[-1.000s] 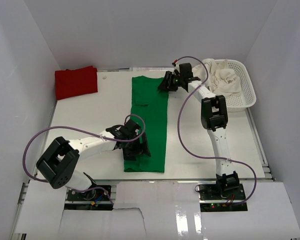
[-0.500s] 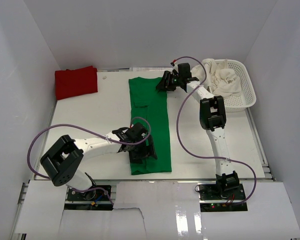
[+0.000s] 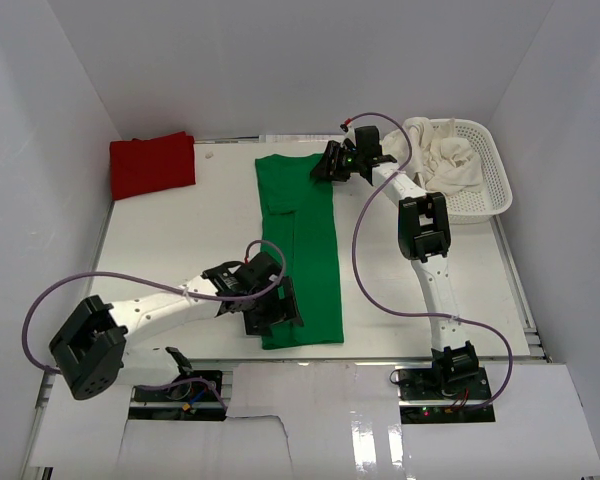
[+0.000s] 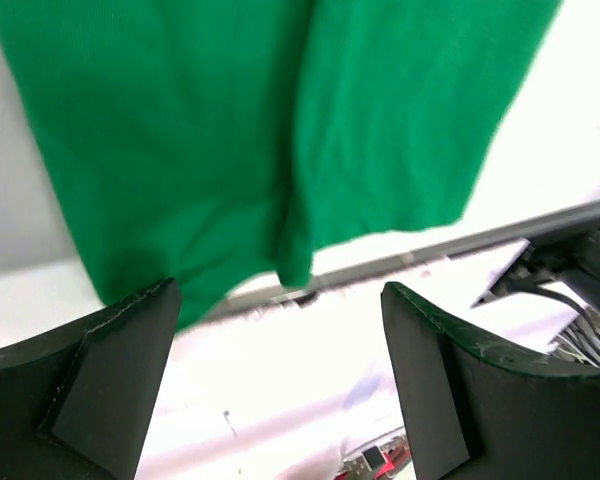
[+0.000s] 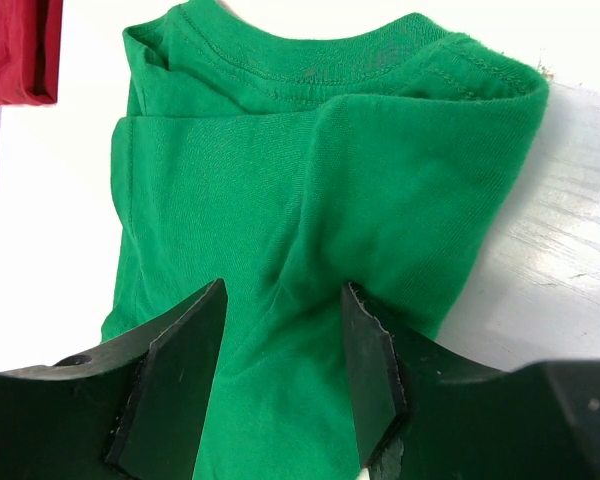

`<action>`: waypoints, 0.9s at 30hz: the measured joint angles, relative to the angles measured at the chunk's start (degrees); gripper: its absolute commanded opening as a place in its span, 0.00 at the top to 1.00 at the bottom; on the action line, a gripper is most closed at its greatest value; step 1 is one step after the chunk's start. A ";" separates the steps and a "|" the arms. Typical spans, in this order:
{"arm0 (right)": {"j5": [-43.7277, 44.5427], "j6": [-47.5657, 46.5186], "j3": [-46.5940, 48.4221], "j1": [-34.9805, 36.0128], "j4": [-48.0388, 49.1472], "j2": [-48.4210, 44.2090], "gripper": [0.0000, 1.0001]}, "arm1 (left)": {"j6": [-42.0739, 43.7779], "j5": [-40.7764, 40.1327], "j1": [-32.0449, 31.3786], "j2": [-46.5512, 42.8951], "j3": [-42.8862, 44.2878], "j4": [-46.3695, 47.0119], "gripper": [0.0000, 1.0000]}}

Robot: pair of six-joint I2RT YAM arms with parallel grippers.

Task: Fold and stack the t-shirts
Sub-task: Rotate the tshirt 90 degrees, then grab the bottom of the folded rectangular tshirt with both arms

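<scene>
A bright green t-shirt (image 3: 298, 250) lies folded into a long strip down the middle of the table, collar at the far end. My right gripper (image 3: 323, 165) is at the collar end. In the right wrist view its fingers stand apart on the green cloth (image 5: 330, 170), which puckers between them (image 5: 283, 285). My left gripper (image 3: 277, 308) hovers at the near hem, on its left side. In the left wrist view its jaws are wide open around nothing (image 4: 280, 290), with the green hem (image 4: 230, 130) just beyond. A folded red t-shirt (image 3: 152, 165) lies far left. Cream-white t-shirts (image 3: 450, 160) are heaped at the far right.
A white mesh basket (image 3: 495, 190) at the far right holds the cream shirts. White walls close in the table on three sides. The red shirt's edge (image 5: 15, 50) shows at the top left of the right wrist view. Purple cables loop off both arms.
The shirt's near end has slid right and its collar end slightly left. My left arm has swung, its elbow dropping back towards the near left. The right gripper has edged left.
</scene>
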 measured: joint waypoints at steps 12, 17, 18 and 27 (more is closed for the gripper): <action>-0.37 -0.42 -0.85 -0.13 0.26 -0.70 0.44 | -2.75 -3.19 -0.11 -15.17 6.01 -10.91 0.05; 0.22 -2.69 -4.24 -0.13 -3.13 -5.84 0.44 | -3.13 -4.94 -0.09 -15.54 5.07 -12.33 0.04; 0.26 -3.23 -5.29 -0.13 -3.58 -7.74 0.44 | -3.13 -5.05 -0.09 -15.56 4.81 -12.33 0.03; 0.92 -8.15 -28.94 -0.13 -4.52 -40.96 0.43 | -3.10 -6.12 0.07 -17.66 -3.67 -8.55 0.02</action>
